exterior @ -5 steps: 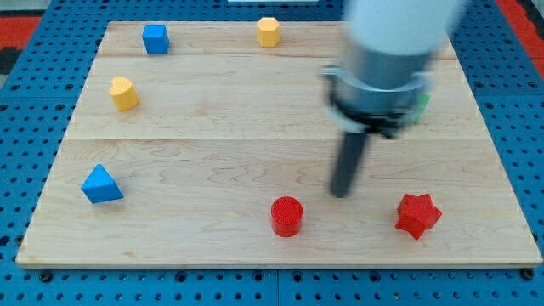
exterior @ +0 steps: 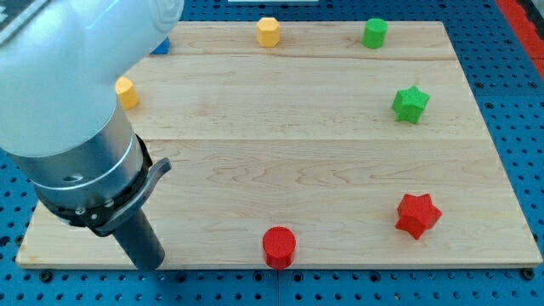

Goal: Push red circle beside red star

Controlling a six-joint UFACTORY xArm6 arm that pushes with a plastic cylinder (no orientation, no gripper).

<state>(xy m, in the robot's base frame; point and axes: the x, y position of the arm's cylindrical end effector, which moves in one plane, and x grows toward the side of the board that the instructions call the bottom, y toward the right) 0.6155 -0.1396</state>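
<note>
No pincer fitted; my tip [exterior: 151, 265] holds nothing, at board's bottom edge near the bottom-left corner. Red circle [exterior: 279, 246] on bottom edge, mid-board, well apart from red star [exterior: 417, 214] near bottom-right corner.

no readable text, no labels, no brands, no numbers, no signs anywhere

A lab bench: wooden board [exterior: 340, 170] on blue perforated table [exterior: 510, 102].

Bare board lies between the red circle [exterior: 279, 246] and the red star [exterior: 417, 214]; my tip [exterior: 151, 265] stands left of the circle.
</note>
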